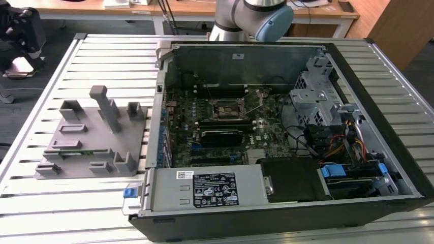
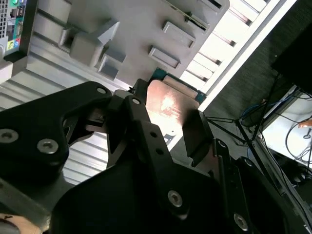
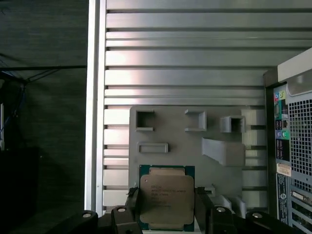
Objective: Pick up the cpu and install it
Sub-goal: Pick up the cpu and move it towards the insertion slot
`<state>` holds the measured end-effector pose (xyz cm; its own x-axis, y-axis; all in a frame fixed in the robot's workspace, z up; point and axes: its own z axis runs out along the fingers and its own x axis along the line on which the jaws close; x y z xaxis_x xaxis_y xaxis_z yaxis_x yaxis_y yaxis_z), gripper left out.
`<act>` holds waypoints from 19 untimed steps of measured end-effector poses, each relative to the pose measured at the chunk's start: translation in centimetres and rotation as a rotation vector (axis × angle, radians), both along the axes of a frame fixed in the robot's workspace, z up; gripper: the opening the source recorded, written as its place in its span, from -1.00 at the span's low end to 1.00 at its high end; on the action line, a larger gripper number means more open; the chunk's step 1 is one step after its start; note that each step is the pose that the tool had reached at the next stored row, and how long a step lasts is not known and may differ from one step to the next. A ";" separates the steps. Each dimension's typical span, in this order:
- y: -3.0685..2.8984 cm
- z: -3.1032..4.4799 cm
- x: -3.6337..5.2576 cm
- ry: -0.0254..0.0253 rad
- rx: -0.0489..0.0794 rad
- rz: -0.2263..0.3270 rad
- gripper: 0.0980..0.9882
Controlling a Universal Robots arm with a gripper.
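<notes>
You have the cpu [image 3: 165, 195] in hand. In the first wrist view the end effector [image 3: 166, 210] pinches it by two opposite edges, silvery top facing the camera, one dark finger on each side. The chip hangs clear of everything beneath it, out near the tabletop [image 1: 101, 56] edge on the exterior view's left.

Moving right in the exterior view, the grey holder [image 1: 95, 137] sits on the slatted tabletop. A thin green memory strip [image 1: 78, 151] lies along its near side. The holder and the chip do not look to be in contact, so I judge the pickup finished and the carry toward the board to be the step in hand.

Further right is the open computer case [image 1: 379, 66], lying on its side with the board exposed. The square black socket [image 1: 227, 108] sits near the middle of the board, well apart from the chip. A wire lever [image 1: 254, 104] is beside it. You cannot tell from here whether the socket frame is open.

By my reading, the installation calls for a level chip, a grip that does not slip, and corners matched to the socket. A tilted or turned chip could damage the contacts.
</notes>
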<state>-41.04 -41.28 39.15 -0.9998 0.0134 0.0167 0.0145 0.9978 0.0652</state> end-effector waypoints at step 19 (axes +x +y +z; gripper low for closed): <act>0.47 -0.11 8.55 0.0001 0.000 0.000 -0.01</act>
<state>-32.49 -40.81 39.04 -0.9998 0.0136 0.0168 0.0146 0.9978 0.0652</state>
